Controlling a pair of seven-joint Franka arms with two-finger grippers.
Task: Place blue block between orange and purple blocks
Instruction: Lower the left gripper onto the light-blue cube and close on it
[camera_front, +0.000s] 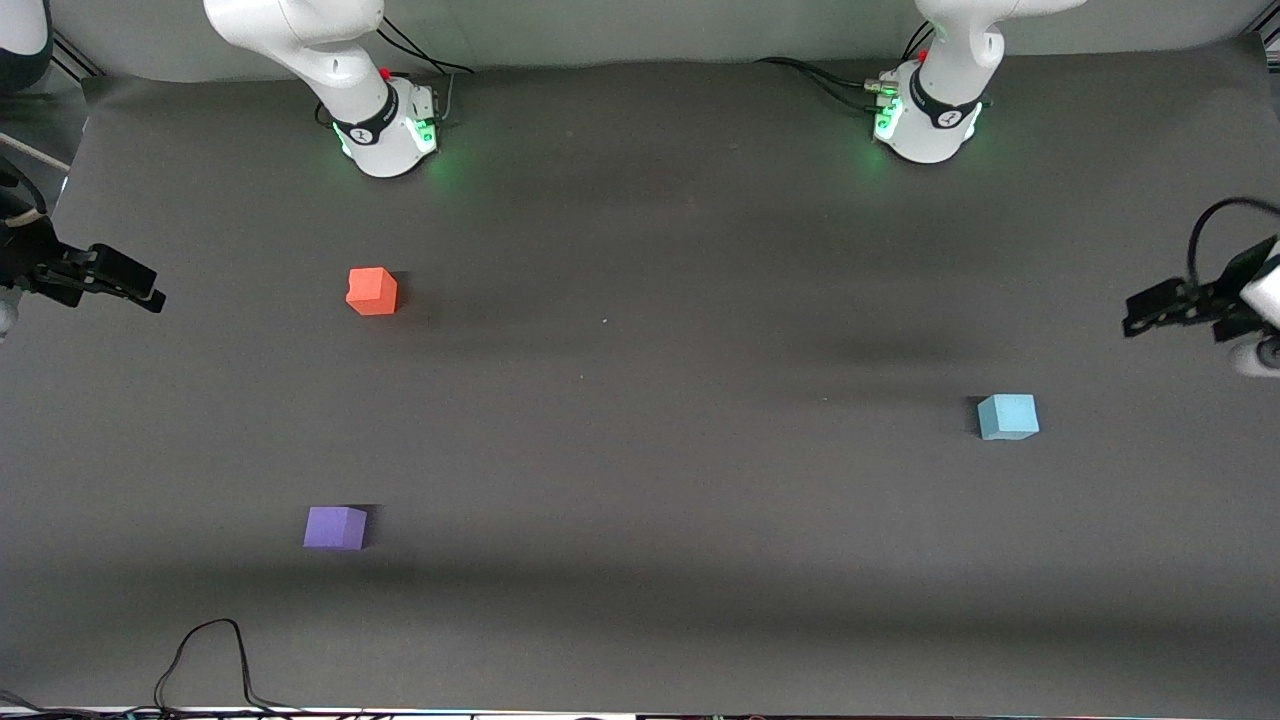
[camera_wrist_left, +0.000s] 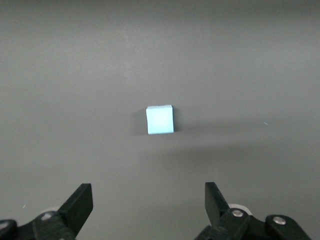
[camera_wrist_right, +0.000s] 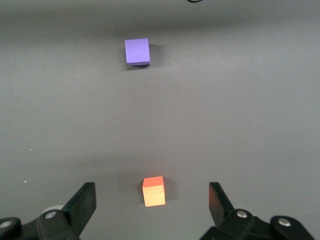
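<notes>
The light blue block (camera_front: 1008, 416) lies on the dark table toward the left arm's end; it also shows in the left wrist view (camera_wrist_left: 160, 119). The orange block (camera_front: 372, 291) and the purple block (camera_front: 335, 527) lie toward the right arm's end, well apart, with the purple one nearer the front camera. Both show in the right wrist view, orange (camera_wrist_right: 153, 192) and purple (camera_wrist_right: 137, 51). My left gripper (camera_front: 1135, 312) hangs open and empty above the table's edge at its own end. My right gripper (camera_front: 150, 292) hangs open and empty at the other end, its fingers (camera_wrist_right: 85, 200) either side of the orange block far below.
The two arm bases (camera_front: 385, 135) (camera_front: 925, 125) stand along the table's back edge with cables beside them. A black cable loop (camera_front: 210, 655) lies at the front edge, nearer the camera than the purple block. The dark mat (camera_front: 650, 450) spans the middle.
</notes>
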